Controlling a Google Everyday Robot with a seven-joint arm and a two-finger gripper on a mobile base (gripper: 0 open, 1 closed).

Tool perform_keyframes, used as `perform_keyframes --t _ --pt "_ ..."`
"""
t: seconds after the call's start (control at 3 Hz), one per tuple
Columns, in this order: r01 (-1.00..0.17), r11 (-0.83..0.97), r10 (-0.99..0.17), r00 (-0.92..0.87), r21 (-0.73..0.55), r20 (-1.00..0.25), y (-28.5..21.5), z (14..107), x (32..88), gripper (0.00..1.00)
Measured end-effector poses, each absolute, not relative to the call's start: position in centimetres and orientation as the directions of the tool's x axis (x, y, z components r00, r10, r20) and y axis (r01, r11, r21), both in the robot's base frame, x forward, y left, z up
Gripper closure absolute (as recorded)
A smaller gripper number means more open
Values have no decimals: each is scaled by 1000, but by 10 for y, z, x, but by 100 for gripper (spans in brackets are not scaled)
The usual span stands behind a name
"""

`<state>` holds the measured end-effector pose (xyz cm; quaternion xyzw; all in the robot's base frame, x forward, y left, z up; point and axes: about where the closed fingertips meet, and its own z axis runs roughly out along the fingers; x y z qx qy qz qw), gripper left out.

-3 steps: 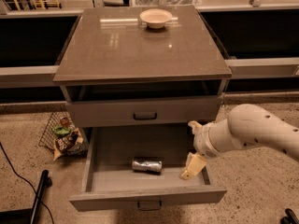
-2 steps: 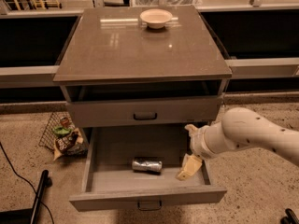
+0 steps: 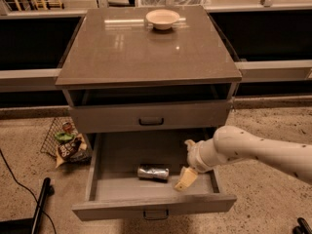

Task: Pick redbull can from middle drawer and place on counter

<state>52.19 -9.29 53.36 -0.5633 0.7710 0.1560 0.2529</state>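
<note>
1 redbull can (image 3: 153, 171) lying in middle drawer (image 3: 153, 206) | gripper (image 3: 186, 161) just right of it, fingers spread

The surface (image 3: 146, 52) is glossy grey-brown with pale glints of light, and the bowl (image 3: 163, 18) on it is cream. The open drawer (image 3: 151, 207) and the shut drawer (image 3: 112, 117) above it are plain grey with small dark handles. The can (image 3: 153, 172) is silvery with faint darker marks. The tool (image 3: 187, 162), just right of the can over the open drawer, has cream-yellow fingers (image 3: 185, 179) spread apart on a white arm (image 3: 263, 152) flecked with dark dots. The floor (image 3: 273, 126) is speckled beige.
</note>
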Motion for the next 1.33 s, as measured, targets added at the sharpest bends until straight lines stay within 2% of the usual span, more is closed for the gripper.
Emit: perform_keyframes --t 0.33,1.0,1.33 --pt "-945 321 -783 -229 -60 -578 -79 505 543 0" --pt "-859 477 -784 -320 -186 -532 -74 382 700 0" --pt "-874 431 -832 -291 -222 -472 -67 343 729 0"
